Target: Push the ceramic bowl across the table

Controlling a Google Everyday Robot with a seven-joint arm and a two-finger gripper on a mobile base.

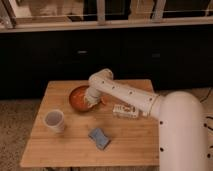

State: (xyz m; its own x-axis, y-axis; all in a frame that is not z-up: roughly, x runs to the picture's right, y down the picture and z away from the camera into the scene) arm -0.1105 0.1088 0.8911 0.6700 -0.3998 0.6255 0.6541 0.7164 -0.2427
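The ceramic bowl [78, 98] is glossy orange-brown and sits on the far middle of the light wooden table [65, 147]. My white arm reaches in from the right, and my gripper [90, 100] hangs down at the bowl's right rim, touching or just inside it. The arm hides the bowl's right edge.
A whitish translucent cup [54, 120] stands at the left front of the bowl. A blue sponge-like item [99, 138] lies near the table's front. A small white packet [125, 111] lies to the right under my arm. Dark cabinets run behind the table.
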